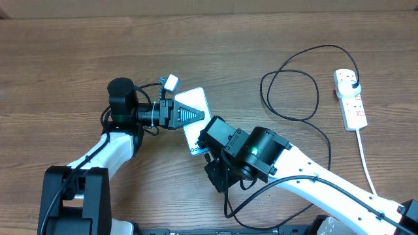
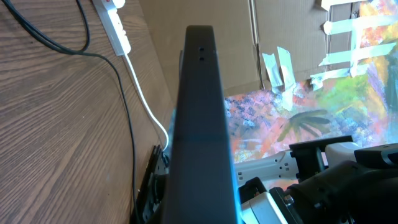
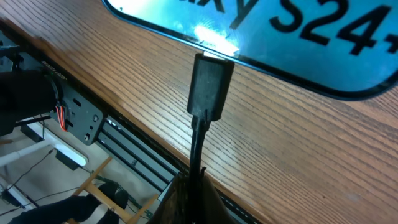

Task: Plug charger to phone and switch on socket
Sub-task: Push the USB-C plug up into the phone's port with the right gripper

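Where the charger tip meets the phone edge, table spreads beyond.

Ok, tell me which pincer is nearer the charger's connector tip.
Right. The right pincer holds the charger just behind its tip at the phone's edge; the left pincer grips the phone.

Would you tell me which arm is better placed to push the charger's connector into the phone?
Right. The right gripper is shut on the charger, its connector tip at the edge of the phone; the left gripper is shut on that phone, steadying it.
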You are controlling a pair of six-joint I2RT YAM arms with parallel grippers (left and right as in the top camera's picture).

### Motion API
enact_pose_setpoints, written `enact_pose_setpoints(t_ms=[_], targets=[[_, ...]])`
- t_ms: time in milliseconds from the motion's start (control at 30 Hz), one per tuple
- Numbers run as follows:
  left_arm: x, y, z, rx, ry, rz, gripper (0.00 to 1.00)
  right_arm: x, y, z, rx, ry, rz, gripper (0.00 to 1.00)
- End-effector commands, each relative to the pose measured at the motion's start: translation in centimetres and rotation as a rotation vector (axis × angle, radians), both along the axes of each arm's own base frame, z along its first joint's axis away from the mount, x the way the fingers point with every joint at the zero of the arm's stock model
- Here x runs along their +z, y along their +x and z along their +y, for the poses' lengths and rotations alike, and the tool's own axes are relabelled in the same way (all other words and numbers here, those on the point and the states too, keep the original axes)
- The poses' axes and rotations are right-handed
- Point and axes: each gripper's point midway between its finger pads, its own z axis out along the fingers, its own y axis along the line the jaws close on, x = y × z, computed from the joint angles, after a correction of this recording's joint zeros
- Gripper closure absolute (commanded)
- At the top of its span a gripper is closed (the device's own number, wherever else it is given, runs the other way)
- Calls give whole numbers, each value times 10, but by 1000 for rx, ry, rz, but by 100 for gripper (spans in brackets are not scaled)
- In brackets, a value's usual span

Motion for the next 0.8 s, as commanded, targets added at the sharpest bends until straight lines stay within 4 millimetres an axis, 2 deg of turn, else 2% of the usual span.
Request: enact_pose_setpoints(t_ms=[0,200,767], targets=[[5,-3,-1,-27,-10,-50,96,2,2,-1,-8,0,-7,96],[5,0,-1,-11,-5,-50,96,1,-2,-6,-8,-22,9,96],[4,0,-1,-8,-6,-79,96,2,0,-3,-8,-8,-1,96]])
